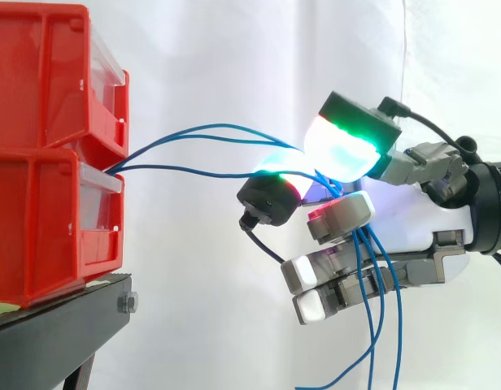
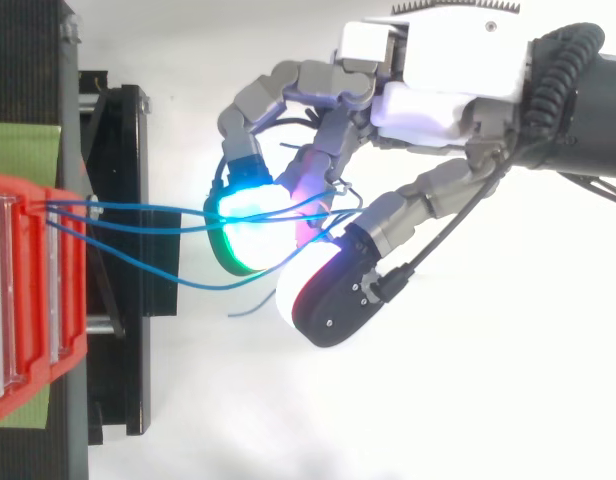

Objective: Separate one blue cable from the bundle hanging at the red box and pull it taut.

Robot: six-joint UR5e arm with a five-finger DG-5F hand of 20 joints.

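From the side, my hand (image 1: 425, 223) reaches in from the right before the white curtain (image 1: 202, 65); my fingers are curled, and the glowing pads (image 1: 341, 150) pinch several strands of the blue cables (image 1: 185, 167) between them; the strands run in slack arcs from between the two stacked red bins (image 1: 47, 162) at the left to my fingertips, then hang down past my lower fingers and off the bottom edge; the bins sit on a black stand (image 1: 63, 329), whose front edge carries a bolt (image 1: 127, 303). From above, my hand (image 2: 438, 90) comes in from the right, well apart from the bins (image 2: 28, 330); the cables (image 2: 138, 208) cross over the stand (image 2: 128, 380) and the white backdrop to my curled fingers; one loose end (image 2: 238, 310) trails free below them; a green patch (image 2: 23, 150) lies beside the bins.
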